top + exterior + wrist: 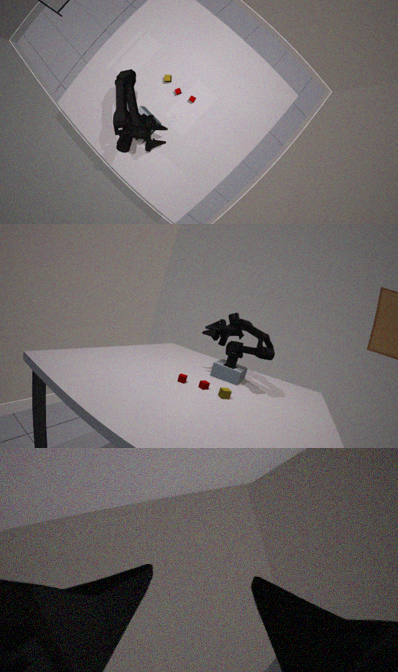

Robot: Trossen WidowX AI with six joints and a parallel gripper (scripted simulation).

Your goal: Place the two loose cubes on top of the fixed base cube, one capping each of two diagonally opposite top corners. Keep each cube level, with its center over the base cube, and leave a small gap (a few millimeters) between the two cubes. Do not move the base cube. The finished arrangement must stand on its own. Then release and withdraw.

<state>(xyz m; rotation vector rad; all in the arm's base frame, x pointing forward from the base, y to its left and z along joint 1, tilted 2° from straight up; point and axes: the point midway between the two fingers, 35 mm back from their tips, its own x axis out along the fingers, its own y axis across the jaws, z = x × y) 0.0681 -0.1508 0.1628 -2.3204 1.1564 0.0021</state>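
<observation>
The yellow cube [167, 78] [224, 393], slightly larger than the red ones, rests on the table. One red cube [178, 91] [204, 384] lies near it, apart from it. The other red cube [192, 99] [182, 378] lies farther off in the same rough line. All three are separate and flat on the table, with nothing on top of them. My gripper [166, 135] [204, 330] [203, 575] is open and empty, raised high above the table and off to the side of the cubes. No cube shows in the wrist view.
The white table [236, 93] [102, 373] carries the cubes and the arm's grey-blue base block [228, 374]. The folded black arm [122, 96] [252, 331] stands near one table edge. A brown board [384, 323] hangs on the wall.
</observation>
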